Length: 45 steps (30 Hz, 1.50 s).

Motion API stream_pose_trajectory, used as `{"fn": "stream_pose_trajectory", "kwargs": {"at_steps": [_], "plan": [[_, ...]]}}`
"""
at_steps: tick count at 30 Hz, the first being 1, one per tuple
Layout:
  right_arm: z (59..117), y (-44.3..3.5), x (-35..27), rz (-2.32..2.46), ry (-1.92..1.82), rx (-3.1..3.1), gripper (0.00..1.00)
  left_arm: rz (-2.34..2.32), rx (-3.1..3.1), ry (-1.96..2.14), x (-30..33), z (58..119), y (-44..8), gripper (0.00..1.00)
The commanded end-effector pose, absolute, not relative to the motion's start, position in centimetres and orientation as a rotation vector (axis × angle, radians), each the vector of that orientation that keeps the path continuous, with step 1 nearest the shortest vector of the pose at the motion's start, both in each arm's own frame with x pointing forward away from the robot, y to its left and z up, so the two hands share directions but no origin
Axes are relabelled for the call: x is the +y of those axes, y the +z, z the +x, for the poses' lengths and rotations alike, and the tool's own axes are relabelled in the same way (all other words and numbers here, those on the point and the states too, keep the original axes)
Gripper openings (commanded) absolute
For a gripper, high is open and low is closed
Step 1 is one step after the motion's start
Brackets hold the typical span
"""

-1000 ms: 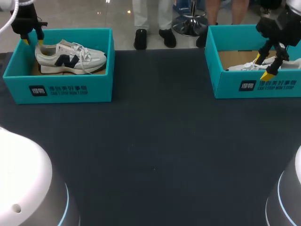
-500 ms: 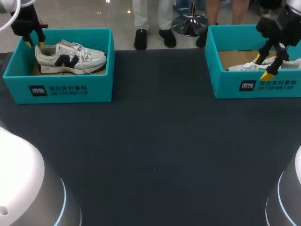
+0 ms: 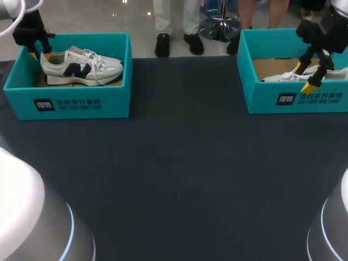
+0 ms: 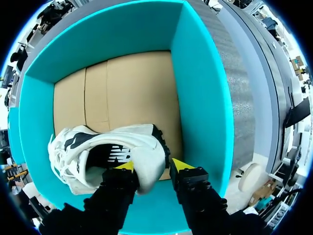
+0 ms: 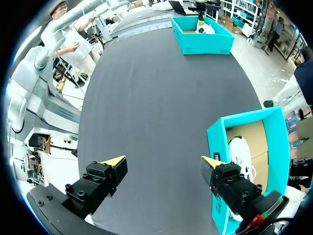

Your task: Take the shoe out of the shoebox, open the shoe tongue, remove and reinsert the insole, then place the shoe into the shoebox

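Observation:
A white sneaker with a dark side mark (image 3: pixel 81 66) sits upright in the teal shoebox (image 3: pixel 76 103) at the table's far left. My left gripper (image 3: pixel 39 53) is down at its heel. In the left wrist view the left gripper (image 4: pixel 151 166) straddles the heel of the sneaker (image 4: pixel 122 147): one finger is inside the collar, the other is outside the heel tab with a thin gap, so it is open. My right gripper (image 3: pixel 303 77) hangs wide open over the front wall of a second teal shoebox (image 3: pixel 304 100), holding nothing.
The second shoebox (image 5: pixel 244 147), at the far right, holds another white sneaker (image 3: pixel 283 78). Dark cloth covers the table (image 3: pixel 179 163) between the boxes. My arms' white bases fill the near corners.
My left gripper's fingers have drawn closer together around the sneaker's heel, and the arm has shifted slightly. The right arm has not moved.

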State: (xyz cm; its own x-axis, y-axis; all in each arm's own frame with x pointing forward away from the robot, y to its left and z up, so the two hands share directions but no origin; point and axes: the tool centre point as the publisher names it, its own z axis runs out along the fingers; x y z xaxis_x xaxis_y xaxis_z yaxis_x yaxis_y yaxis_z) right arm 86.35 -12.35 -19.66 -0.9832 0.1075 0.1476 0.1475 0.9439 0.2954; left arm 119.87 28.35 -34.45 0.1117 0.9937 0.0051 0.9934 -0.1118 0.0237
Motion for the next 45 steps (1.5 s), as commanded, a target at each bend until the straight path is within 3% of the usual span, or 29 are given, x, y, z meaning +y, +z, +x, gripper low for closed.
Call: {"fn": "stream_pose_trajectory", "kwargs": {"at_steps": [1,14,16,21,23,31,35,45], "plan": [[86.4,-19.7,-12.4,-0.194,-0.463,-2.969,1.00,2.342,2.097,-0.001,28.5,120.9,-35.8,0.48],[86.4,-19.7,-12.4,-0.194,-0.463,-2.969,1.00,2.340,2.110,-0.046,28.9,121.2,-37.4,0.56],[86.4,-19.7,-12.4,-0.194,-0.463,-2.969,1.00,2.344,2.106,-0.054,28.9,121.3,-37.7,0.62],[86.4,-19.7,-12.4,-0.194,-0.463,-2.969,1.00,2.360,2.115,-0.068,28.9,121.4,-38.7,0.55],[86.4,-19.7,-12.4,-0.194,-0.463,-2.969,1.00,2.363,2.120,-0.070,28.9,121.4,-38.9,0.47],[86.4,-19.7,-12.4,-0.194,-0.463,-2.969,1.00,2.379,2.115,-0.073,28.8,121.4,-39.2,0.39],[86.4,-19.7,-12.4,-0.194,-0.463,-2.969,1.00,2.387,2.112,-0.071,28.8,121.4,-39.3,0.30],[86.4,-19.7,-12.4,-0.194,-0.463,-2.969,1.00,2.400,2.111,-0.047,29.1,121.5,-38.8,0.25]]}}
